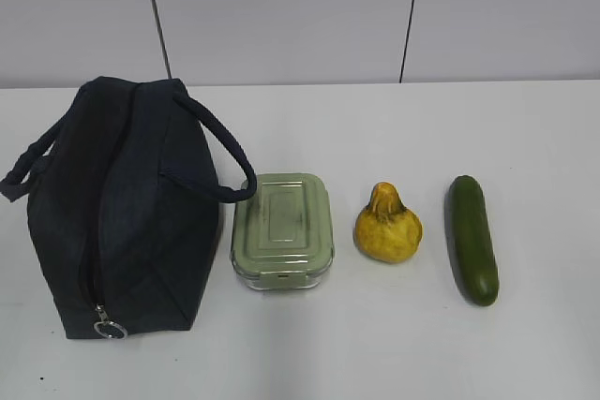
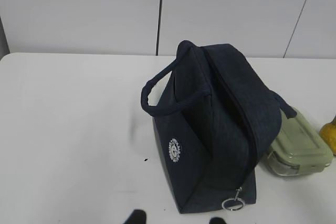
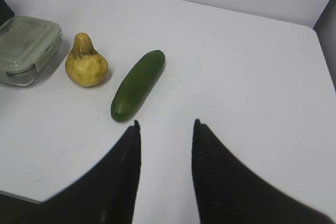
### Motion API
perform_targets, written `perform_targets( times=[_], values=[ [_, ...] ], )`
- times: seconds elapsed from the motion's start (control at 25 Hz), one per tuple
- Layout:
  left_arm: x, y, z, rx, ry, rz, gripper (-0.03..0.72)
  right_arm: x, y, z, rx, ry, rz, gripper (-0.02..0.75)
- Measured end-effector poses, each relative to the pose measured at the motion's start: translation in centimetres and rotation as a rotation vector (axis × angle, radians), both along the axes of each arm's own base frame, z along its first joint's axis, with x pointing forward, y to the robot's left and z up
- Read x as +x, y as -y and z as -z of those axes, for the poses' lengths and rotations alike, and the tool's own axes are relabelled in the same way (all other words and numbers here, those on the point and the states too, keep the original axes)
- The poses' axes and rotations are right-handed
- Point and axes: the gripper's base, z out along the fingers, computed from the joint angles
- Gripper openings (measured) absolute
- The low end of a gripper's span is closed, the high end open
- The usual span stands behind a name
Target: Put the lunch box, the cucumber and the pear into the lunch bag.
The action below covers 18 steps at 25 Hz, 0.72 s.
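Note:
The navy lunch bag (image 1: 122, 208) stands zipped shut at the left, its ring pull (image 1: 110, 329) at the near end; it also shows in the left wrist view (image 2: 220, 129). The sage-lidded lunch box (image 1: 282, 229) lies right beside it, then the yellow pear (image 1: 387, 225), then the dark green cucumber (image 1: 471, 238). My left gripper (image 2: 176, 219) is open, only its fingertips showing, just short of the bag's near end. My right gripper (image 3: 165, 124) is open and empty, just near of the cucumber (image 3: 138, 84); the pear (image 3: 86, 62) and lunch box (image 3: 23, 48) lie to its left.
The white table (image 1: 375, 138) runs to a grey panelled wall at the back. Its near edge shows at the lower left of the right wrist view (image 3: 21, 195). Neither arm shows in the exterior view.

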Motion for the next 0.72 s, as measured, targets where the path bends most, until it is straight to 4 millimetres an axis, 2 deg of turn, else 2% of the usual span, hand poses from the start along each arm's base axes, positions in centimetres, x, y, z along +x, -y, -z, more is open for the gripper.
perform_targets(
  times=[0.16,0.48,0.72],
  values=[
    [0.00,0.00,0.00,0.000,0.000,0.000,0.236,0.00,0.01,0.00,-0.001,0.000,0.001,0.297],
    [0.00,0.00,0.00,0.000,0.000,0.000,0.236,0.00,-0.06,-0.02,0.021,0.000,0.002,0.455],
    [0.00,0.00,0.00,0.000,0.000,0.000,0.236,0.11,-0.80,-0.49,0.138,0.042,-0.040,0.457]
  ],
)
